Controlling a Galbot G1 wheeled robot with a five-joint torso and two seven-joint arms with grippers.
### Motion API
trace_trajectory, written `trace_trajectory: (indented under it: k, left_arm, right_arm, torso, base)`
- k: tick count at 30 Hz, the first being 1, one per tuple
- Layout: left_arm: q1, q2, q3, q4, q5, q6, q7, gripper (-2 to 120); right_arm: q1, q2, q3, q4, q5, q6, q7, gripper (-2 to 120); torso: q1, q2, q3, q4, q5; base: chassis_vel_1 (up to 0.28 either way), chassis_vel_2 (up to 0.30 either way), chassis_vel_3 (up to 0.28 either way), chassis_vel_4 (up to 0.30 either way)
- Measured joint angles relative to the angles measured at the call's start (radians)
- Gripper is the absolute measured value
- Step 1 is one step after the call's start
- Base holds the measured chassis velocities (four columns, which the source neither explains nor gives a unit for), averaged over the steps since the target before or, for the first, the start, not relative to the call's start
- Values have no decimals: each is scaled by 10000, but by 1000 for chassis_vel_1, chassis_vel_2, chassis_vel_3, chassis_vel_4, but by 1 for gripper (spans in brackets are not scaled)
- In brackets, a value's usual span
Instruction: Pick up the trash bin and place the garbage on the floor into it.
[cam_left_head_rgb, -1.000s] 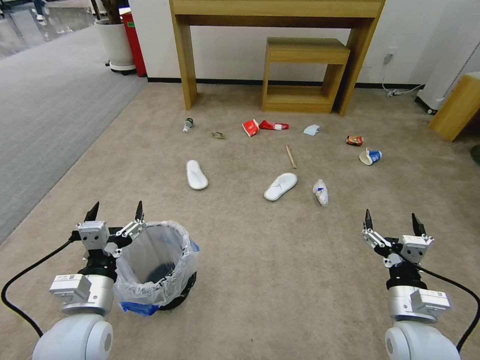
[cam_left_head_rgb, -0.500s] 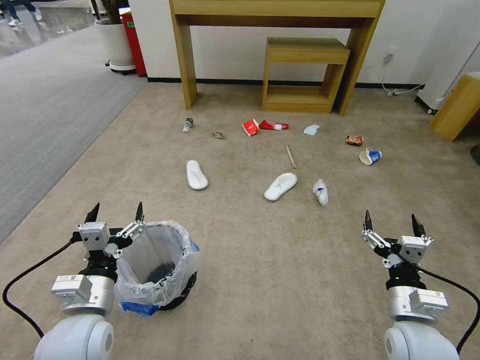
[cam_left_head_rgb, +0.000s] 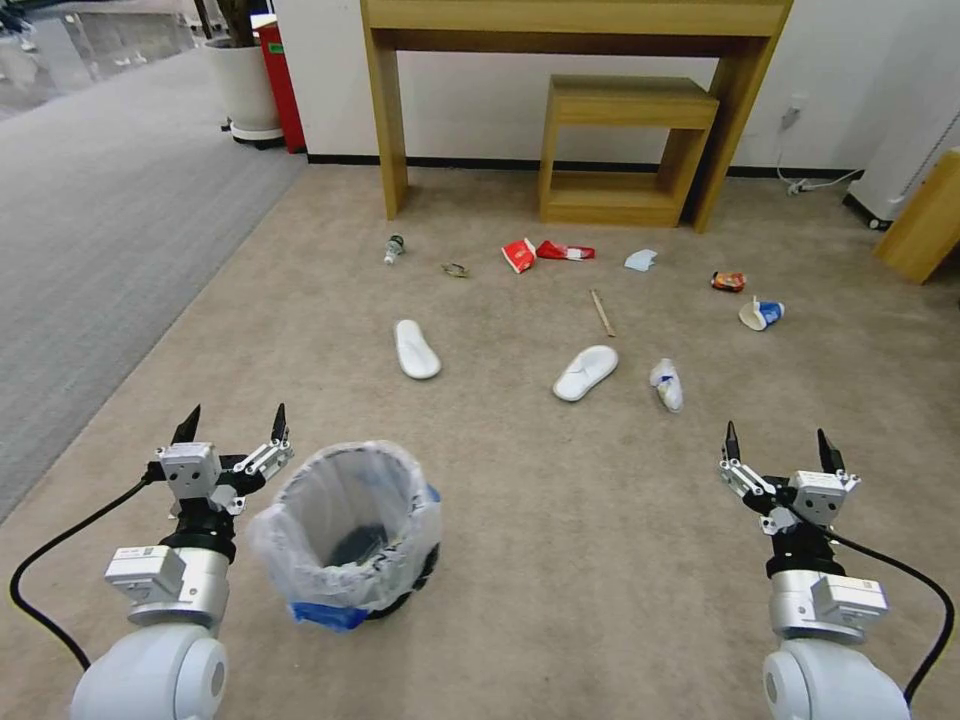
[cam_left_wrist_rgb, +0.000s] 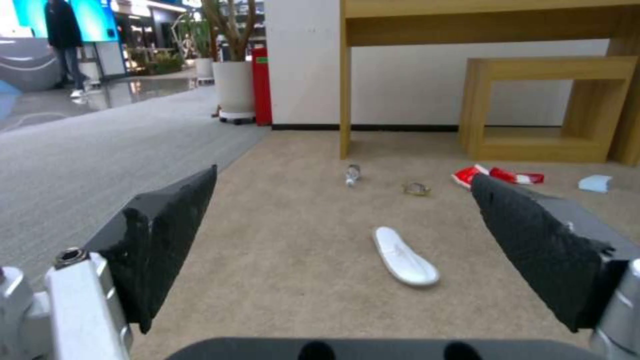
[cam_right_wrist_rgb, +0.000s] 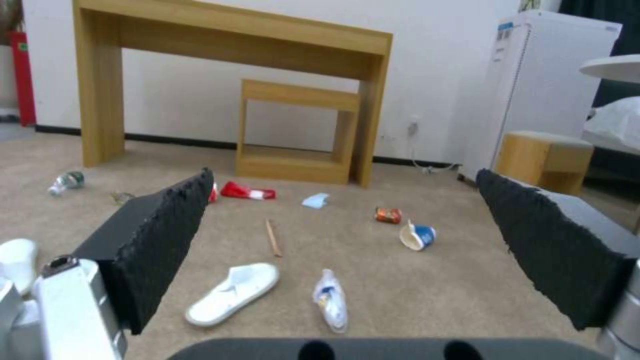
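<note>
A: Status?

B: You're at step one. The trash bin (cam_left_head_rgb: 345, 530) stands on the floor (cam_left_head_rgb: 560, 530), unheld. Left pincer (cam_left_head_rgb: 232, 427) is spread wide just beside its rim; right pincer (cam_left_head_rgb: 776, 447) is wide too, well apart from the bin.

A: Garbage?

B: Slippers (cam_left_head_rgb: 417, 348), wrappers (cam_left_head_rgb: 520, 255) and cup (cam_left_head_rgb: 762, 314) lie beyond the bin. I'd say you grip the rim next.

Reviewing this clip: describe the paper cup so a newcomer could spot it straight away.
Start at the tall wooden table against the wall and come forward past its right leg onto the beige carpet. The paper cup lies tipped over, just nearer than the crushed orange can; it alone is blue and white.
</note>
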Motion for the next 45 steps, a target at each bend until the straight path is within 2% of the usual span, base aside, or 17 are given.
trace_trajectory:
  k: [12,17,19,20,21,24,25,26,28,29,31,33,35,45]
  left_arm:
    - [19,119,36,-45,-53,108,12,100]
    - [156,532,526,-261,-151,814,-174,100]
    - [207,878,917,-440,-504,1418,-460,100]
    - [212,1095,1173,-569,-974,2028,-775,100]
    - [212,1095,1173,-569,-974,2028,-775,100]
    - [88,1737,1744,-764,-2554,4244,-1810,100]
    - [88,1737,1744,-764,-2554,4244,-1810,100]
    - [23,1958,1852,-732,-2907,4944,-2130,100]
    - [-77,2278,1935,-499,-3124,5669,-2487,100]
    - [-77,2278,1935,-499,-3124,5669,-2487,100]
    - [-184,2584,1957,-166,-3306,6134,-2733,100]
    - [-220,2684,1957,-58,-3532,6272,-2846,100]
    - [-321,2904,1922,222,-4217,6402,-3155,100]
    - [-408,3068,1847,908,-4046,6368,-3357,100]
  right_arm:
    - [55,71,-32,-28,25,57,-7,100]
    - [123,69,-59,-62,-8,62,-31,100]
    - [153,46,-59,-84,-33,99,-80,100]
    - [159,32,-58,-100,-45,124,-107,100]
    - [159,32,-58,-100,-45,124,-107,100]
    - [164,-9,-56,-181,-63,222,-138,100]
    - [164,-9,-56,-181,-63,222,-138,100]
    - [165,-28,-55,-209,-66,255,-144,100]
    - [167,-59,-55,-233,-68,297,-150,100]
    - [167,-59,-55,-233,-68,297,-150,100]
    - [184,-94,-56,-246,-66,322,-151,100]
    - [195,-110,-61,-254,-63,330,-152,100]
    - [262,-166,-115,-321,-59,340,-155,100]
    - [353,-205,-283,-523,-86,441,-187,100]
  torso:
    - [0,0,0,-2,4]
    - [0,0,0,-1,2]
    - [0,0,0,-1,2]
    - [0,0,0,-1,2]
    - [0,0,0,-1,2]
    - [0,0,0,-2,3]
    - [0,0,0,-2,3]
    - [0,0,0,-2,2]
    - [0,0,0,-2,3]
    - [0,0,0,-2,3]
    - [0,0,0,-1,0]
    - [0,0,0,-1,1]
    - [0,0,0,-2,2]
    - [0,0,0,-1,2]
  base:
    - [18,22,-13,-16]
    - [0,0,0,0]
    - [0,0,0,0]
    - [0,0,0,0]
    - [0,0,0,0]
    - [0,0,0,0]
    - [0,0,0,0]
    - [0,0,0,0]
    - [0,0,0,0]
    - [0,0,0,0]
    - [0,0,0,0]
    - [0,0,0,0]
    - [0,0,0,0]
    - [0,0,0,0]
